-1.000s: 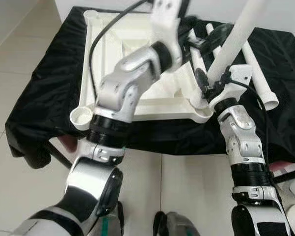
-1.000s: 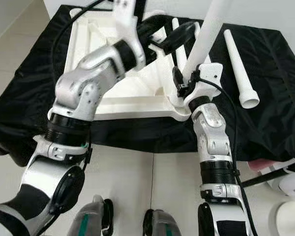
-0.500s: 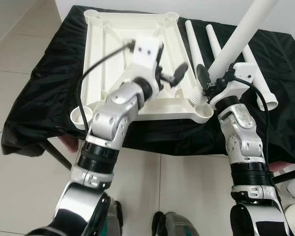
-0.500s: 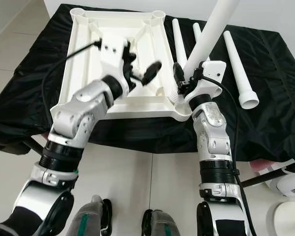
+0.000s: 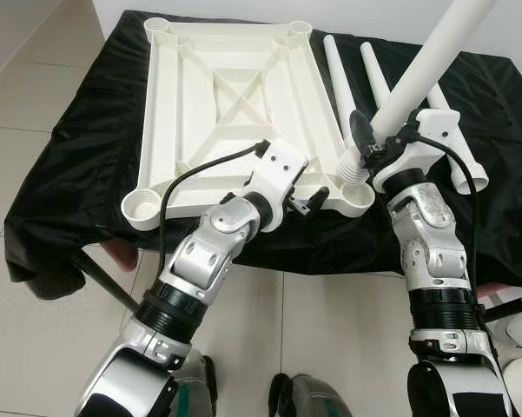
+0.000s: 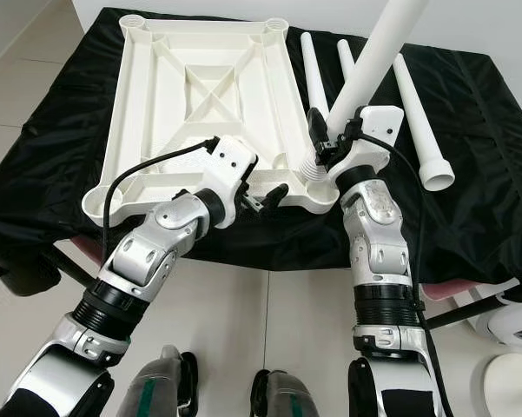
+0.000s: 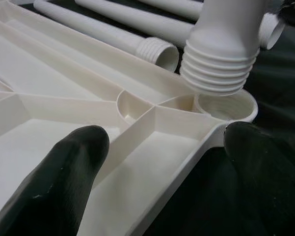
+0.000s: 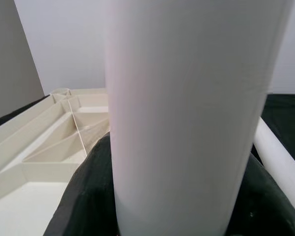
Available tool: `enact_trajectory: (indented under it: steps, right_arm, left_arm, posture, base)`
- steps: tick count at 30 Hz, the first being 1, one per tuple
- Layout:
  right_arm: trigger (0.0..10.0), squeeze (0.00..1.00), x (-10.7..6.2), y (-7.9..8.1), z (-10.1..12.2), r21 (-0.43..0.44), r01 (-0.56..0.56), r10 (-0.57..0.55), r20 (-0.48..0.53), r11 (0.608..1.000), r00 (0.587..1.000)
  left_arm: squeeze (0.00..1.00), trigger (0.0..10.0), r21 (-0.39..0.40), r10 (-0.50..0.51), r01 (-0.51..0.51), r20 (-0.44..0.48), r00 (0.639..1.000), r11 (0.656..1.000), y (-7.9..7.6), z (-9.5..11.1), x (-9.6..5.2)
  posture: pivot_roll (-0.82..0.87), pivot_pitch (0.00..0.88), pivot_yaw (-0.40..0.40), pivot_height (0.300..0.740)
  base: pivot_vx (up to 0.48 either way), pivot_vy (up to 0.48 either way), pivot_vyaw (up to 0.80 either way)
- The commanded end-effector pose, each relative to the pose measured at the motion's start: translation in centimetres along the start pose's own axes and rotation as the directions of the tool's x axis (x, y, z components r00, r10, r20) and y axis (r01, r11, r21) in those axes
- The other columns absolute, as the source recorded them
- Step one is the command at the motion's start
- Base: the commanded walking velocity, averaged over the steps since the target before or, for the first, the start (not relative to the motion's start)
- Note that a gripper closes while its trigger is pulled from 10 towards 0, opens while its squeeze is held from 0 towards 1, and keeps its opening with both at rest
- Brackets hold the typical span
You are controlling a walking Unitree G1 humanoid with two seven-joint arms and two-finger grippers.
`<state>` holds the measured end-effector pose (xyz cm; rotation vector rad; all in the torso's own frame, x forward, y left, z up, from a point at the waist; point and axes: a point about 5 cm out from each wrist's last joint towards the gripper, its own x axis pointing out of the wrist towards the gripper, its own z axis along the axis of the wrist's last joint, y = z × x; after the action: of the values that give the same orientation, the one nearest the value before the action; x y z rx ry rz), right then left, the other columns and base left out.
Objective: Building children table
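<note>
Left end effector (image 7: 164, 182) has its two black fingers (image 7: 64, 177) spread wide, straddling the corner rim of the upside-down white tabletop (image 7: 64, 98). Just past them, a white leg (image 7: 223, 44) hangs with its threaded end right over the corner socket (image 7: 230, 105). More legs (image 7: 113, 34) lie on the black cloth (image 7: 280, 64) behind.

A desk (image 5: 87, 174) draped in black cloth carries an upturned white tabletop (image 5: 234, 78); beside it, three white legs (image 6: 415, 113) lie on the cloth.
</note>
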<state>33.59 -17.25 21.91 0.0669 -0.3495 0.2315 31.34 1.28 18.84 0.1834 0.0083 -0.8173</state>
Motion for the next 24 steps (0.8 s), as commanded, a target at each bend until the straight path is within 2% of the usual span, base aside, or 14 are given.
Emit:
enact_trajectory:
  steps: [1, 4, 5, 6, 7, 11, 16, 24]
  right_arm:
    - [10.0, 0.00, -0.5, 0.1, -0.6, -0.016, -0.008, 0.008, -0.009, 1.000, 1.000]
    - [10.0, 0.00, -0.6, 0.1, -0.8, -0.021, -0.010, 0.009, -0.017, 1.000, 1.000]
    - [10.0, 0.00, -0.8, 0.0, -1.3, -0.028, -0.006, 0.005, -0.035, 1.000, 0.999]
    - [10.0, 0.00, -0.8, 0.0, -1.3, -0.028, -0.006, 0.005, -0.035, 1.000, 0.999]
    - [10.0, 0.00, -1.1, -0.1, -1.7, -0.033, -0.002, 0.000, -0.049, 0.999, 0.999]
    - [10.0, 0.00, -1.3, -0.3, -2.3, -0.038, 0.000, -0.003, -0.074, 0.999, 0.997]
    - [10.0, 0.00, -1.3, -0.3, -2.8, -0.052, -0.005, 0.000, -0.091, 0.999, 0.996]
    - [10.0, 0.00, -1.4, -0.9, -3.9, -0.084, -0.012, 0.000, -0.138, 0.996, 0.990]
  left_arm:
    - [0.00, 10.0, 0.021, -0.010, 0.011, -0.012, 1.000, 1.000, 0.0, -0.4, 0.0]
    - [0.00, 10.0, 0.024, 0.001, -0.001, -0.007, 1.000, 1.000, 0.2, -0.3, -0.1]
    - [0.00, 10.0, 0.001, 0.051, -0.051, 0.012, 0.999, 0.999, 1.2, 0.2, -0.4]
    - [0.00, 10.0, 0.001, 0.051, -0.051, 0.012, 0.999, 0.999, 1.2, 0.2, -0.4]
    - [0.00, 10.0, -0.017, 0.088, -0.088, 0.024, 0.996, 0.996, 2.1, 0.6, -0.8]
    - [0.00, 10.0, -0.017, 0.115, -0.114, 0.043, 0.992, 0.993, 3.0, 1.1, -1.4]
    - [0.00, 10.0, 0.011, 0.086, -0.087, 0.046, 0.995, 0.996, 2.8, 1.0, -1.8]
    - [0.00, 10.0, 0.053, -0.040, 0.038, 0.039, 0.998, 0.998, 0.5, 0.5, -2.8]
  posture:
    - [0.05, 0.096, -0.051, 0.740]
    - [0.05, 0.096, -0.051, 0.740]
    - [0.06, 0.088, -0.057, 0.740]
    - [0.06, 0.088, -0.057, 0.740]
    - [0.06, 0.086, -0.059, 0.740]
    - [0.06, 0.085, -0.062, 0.740]
    - [0.07, 0.080, -0.069, 0.740]
    - [0.08, 0.067, -0.078, 0.740]
  base:
    - [0.000, 0.000, 0.00]
    - [0.000, 0.000, 0.00]
    - [0.000, 0.000, 0.00]
    - [0.000, 0.000, 0.00]
    - [0.000, 0.000, 0.00]
    - [0.000, 0.000, 0.00]
    - [0.000, 0.000, 0.00]
    - [0.000, 0.000, 0.00]
